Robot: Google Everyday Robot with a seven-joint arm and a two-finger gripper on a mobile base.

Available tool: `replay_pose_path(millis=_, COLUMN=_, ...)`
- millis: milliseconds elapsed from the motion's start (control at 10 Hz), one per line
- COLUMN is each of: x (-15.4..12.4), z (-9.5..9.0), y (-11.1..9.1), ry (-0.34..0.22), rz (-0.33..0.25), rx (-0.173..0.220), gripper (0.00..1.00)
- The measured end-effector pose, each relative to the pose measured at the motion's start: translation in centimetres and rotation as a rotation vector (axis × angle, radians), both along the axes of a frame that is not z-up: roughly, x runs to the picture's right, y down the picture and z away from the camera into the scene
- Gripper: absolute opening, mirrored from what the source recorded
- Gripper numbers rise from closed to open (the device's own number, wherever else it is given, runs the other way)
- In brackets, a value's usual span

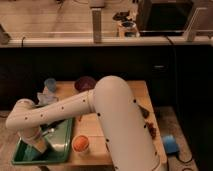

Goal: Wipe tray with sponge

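While the white arm (pixel 75 107) is folded over the wooden table (pixel 145 100), the gripper (pixel 39 145) is held low inside the green tray (pixel 62 145) at its near-left end. Whether its claw is apart or clamped cannot be told; the sponge is hidden beneath it. Even downward pressure and strokes kept within the raised sides are advised.

No text, label, brand, number or sign could be read anywhere; the tray (pixel 60 150), the table (pixel 137 92) and the white arm (pixel 115 115) bore no legible marking; the dark spots along the arm were plain dots, not characters; the gripper (pixel 41 145) sat low over the near left part of the tray and showed no lettering either.
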State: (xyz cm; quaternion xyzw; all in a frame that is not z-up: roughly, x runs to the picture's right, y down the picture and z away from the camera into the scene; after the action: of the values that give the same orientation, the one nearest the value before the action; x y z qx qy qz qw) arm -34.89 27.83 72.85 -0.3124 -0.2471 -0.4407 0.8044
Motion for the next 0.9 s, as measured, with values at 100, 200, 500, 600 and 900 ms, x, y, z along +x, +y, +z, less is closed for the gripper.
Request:
replay_pose_path(millis=100, x=1.1, z=-0.1, y=0.2, ry=0.02, rz=0.001, rx=-0.002, gripper=0.0)
replay_pose_path(millis=200, x=1.9, z=-0.2, y=0.3, ry=0.038, rz=0.001, rx=-0.003, gripper=0.0)
replay_pose_path(millis=500, x=4.3, z=0.3, y=0.4, ry=0.097, rz=0.009, rx=-0.003, gripper=0.0)
replay_pose_path(millis=600, x=5.1, z=0.8, y=0.1, ry=0.114, rz=0.014, rx=0.002, gripper=0.0)
replay_pose_path(millis=900, x=7.0, z=2.8, y=-0.9, ry=0.144, rz=0.039, rx=0.027, gripper=0.0)
